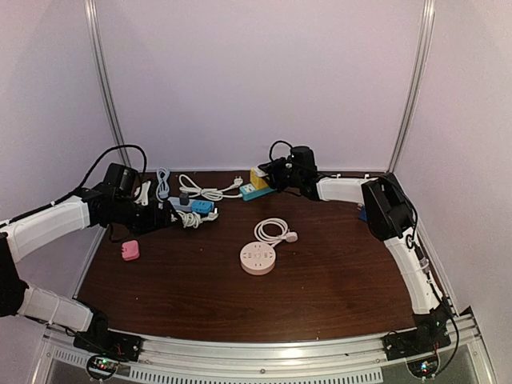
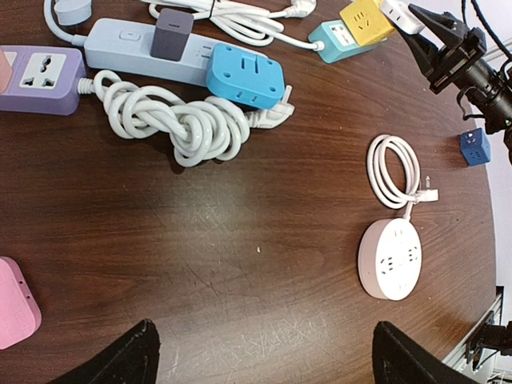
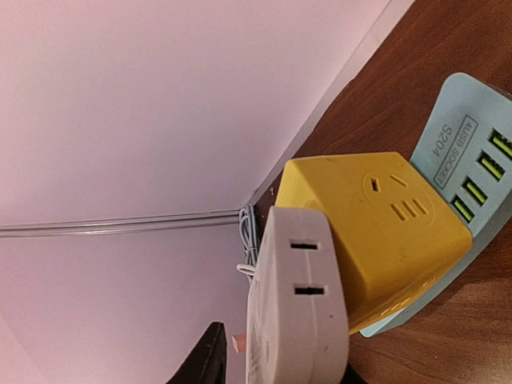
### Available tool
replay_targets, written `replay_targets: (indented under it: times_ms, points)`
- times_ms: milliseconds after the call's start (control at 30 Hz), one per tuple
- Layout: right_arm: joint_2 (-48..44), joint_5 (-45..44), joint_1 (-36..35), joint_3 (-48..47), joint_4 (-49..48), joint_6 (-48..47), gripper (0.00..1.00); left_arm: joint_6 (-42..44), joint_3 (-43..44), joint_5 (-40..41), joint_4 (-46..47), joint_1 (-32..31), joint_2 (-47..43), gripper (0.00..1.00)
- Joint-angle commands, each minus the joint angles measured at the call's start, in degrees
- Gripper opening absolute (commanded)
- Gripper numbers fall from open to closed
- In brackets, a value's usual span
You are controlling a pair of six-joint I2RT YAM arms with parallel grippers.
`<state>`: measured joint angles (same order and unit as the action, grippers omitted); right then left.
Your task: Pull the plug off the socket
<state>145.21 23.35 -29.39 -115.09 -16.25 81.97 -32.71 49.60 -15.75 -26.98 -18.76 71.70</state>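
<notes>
The dark wooden table (image 1: 336,288) is overlooked from behind and, nearer, from the left wrist; the yellow plastic cube adapter (image 3: 384,232), shared throughout, is framed closely at the right wrist.

Yellow cube adapter (image 3: 376,232), white plug (image 3: 296,312), teal socket (image 3: 468,128), pink round strip (image 2: 390,258), brown woodgrain table (image 2: 240,264)

We count five socket units on the tabletop (image 2: 240,264): one round pinkish hub (image 2: 390,260), one pink block (image 2: 14,302), one purple socket (image 2: 40,78), one grey-blue strip (image 2: 120,50) and one teal strip (image 2: 336,38). Stacked on these are four pieces: one yellow cube (image 3: 376,240), one blue adapter (image 2: 244,76), one dark grey plug (image 2: 171,34) and one white plug (image 3: 296,312). There is one small blue cube (image 2: 475,147) and three coiled white cables (image 2: 180,120).
</notes>
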Motion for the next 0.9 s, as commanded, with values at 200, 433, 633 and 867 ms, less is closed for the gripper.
replay_targets:
  times_ms: [200, 433, 633, 867]
  points:
    - [-3.6, 2.4, 0.5, 2.9, 0.1, 0.9, 0.2, -1.0, 0.9, -1.5, 3.4, -0.3, -0.9, 0.94]
    - [-9.5, 5.9, 0.5, 9.2, 1.2, -1.4, 0.07, -2.9, 2.5, -1.2, 5.0, -3.0, 0.7, 0.94]
    - [-15.2, 11.4, 0.2, 17.3, 1.5, -2.5, 0.03, -5.4, 4.5, 1.6, 7.3, -7.7, 4.4, 0.94]
    - [-23.1, 15.4, -1.8, 25.1, 6.5, -7.0, 0.02, -7.4, 8.0, 3.1, 9.4, -11.8, 9.7, 0.94]
